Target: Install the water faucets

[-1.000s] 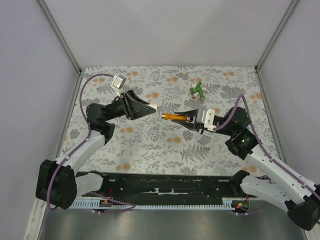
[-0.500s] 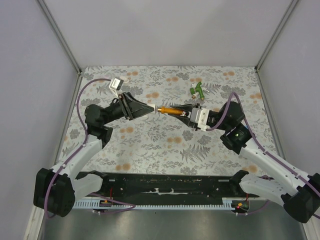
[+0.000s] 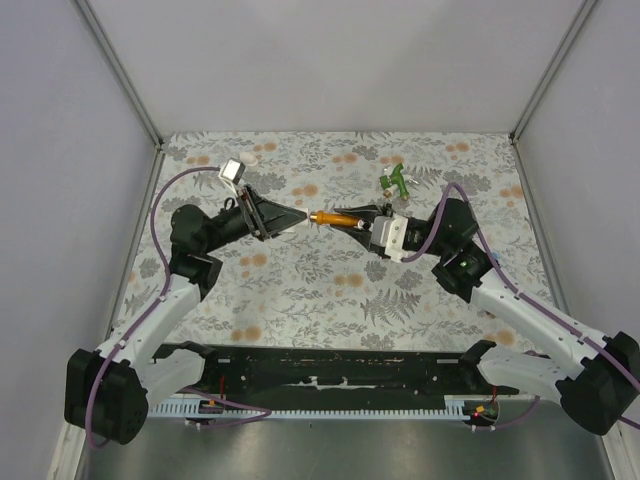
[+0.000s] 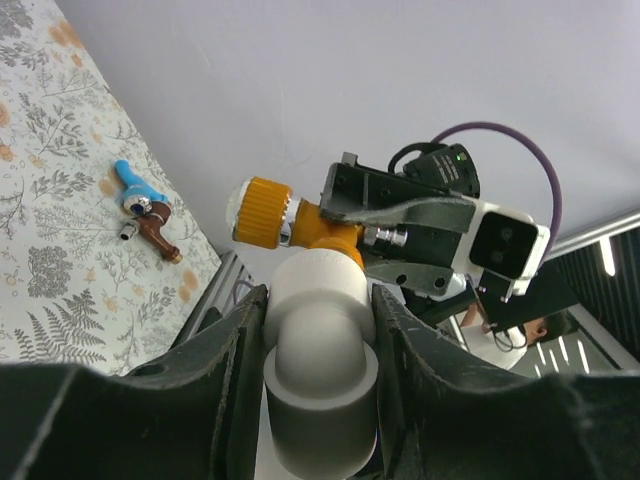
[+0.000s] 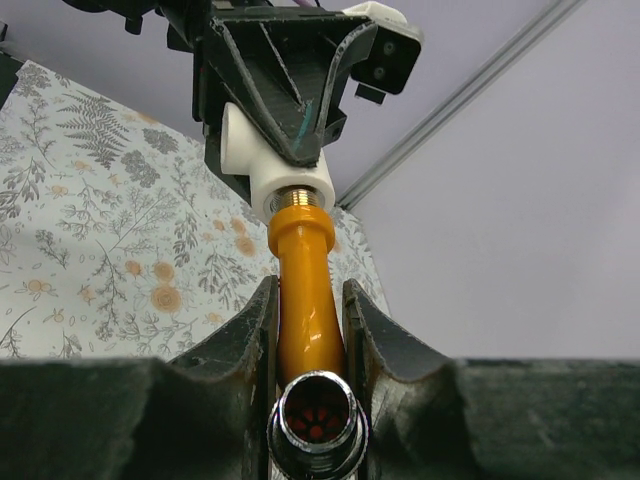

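Orange faucet [image 5: 305,280], aloft above the worktop [image 3: 300,290], clamped by the right end effector [image 5: 306,310]; we see its threaded tip meeting a white fitting [image 5: 285,170] gripped by the left end effector [image 3: 300,217]. Green faucet [image 3: 396,180] lies beyond.

The left arm [image 3: 205,232] and right arm [image 3: 455,240] spanned the middle of the desk [image 3: 300,290], the orange faucet [image 3: 338,219] and white fitting [image 3: 312,218] between their jaws barring passage. The green faucet [image 3: 396,179] lay just behind; room lay open over the near desk.

Overhead rear view, two close opposing wrist views, orange faucet [image 3: 338,218] common.
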Available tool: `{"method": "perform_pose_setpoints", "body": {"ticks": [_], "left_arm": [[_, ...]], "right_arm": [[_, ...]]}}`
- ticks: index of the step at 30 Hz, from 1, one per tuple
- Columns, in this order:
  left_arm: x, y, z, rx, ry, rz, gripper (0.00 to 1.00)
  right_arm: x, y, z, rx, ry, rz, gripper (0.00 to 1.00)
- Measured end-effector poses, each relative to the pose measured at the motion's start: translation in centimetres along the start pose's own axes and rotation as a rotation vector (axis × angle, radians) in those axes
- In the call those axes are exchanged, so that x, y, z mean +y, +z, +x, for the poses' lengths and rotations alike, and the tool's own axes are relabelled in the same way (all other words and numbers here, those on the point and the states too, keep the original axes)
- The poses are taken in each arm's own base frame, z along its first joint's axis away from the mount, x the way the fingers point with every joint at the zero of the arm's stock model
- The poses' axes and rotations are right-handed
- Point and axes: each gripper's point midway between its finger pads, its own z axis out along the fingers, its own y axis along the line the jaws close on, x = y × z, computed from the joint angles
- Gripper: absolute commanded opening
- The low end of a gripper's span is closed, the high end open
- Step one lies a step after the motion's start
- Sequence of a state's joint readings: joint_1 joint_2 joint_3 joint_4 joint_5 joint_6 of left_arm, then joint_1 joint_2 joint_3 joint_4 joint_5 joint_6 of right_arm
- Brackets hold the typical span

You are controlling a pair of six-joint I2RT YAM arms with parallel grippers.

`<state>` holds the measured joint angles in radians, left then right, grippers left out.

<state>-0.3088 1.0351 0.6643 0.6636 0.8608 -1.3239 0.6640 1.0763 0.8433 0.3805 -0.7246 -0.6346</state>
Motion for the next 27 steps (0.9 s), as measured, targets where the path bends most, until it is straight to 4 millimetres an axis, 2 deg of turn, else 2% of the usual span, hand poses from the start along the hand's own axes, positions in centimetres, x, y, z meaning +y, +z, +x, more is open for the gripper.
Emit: {"method": "perform_pose_setpoints", "body": {"ticks": [10, 20, 27], "left_arm": [[0.5, 0.0, -1.2, -0.099, -0.199, -0.048, 0.02], [0.9, -0.3, -1.0, -0.102, -0.332, -0.126, 0.02], [-0.6, -0.6, -1.1, -0.095, -0.343, -0.16, 0.02]], "right_arm": [[-0.2, 0.6, 0.1, -0.02, -0.077, -0.018, 0.0], [-0.3, 0.9, 0.7, -0.017, -0.179, -0.032, 0.0], [-0.9, 0.8, -0.2, -0.041, -0.256, -0.02, 0.0]]}}
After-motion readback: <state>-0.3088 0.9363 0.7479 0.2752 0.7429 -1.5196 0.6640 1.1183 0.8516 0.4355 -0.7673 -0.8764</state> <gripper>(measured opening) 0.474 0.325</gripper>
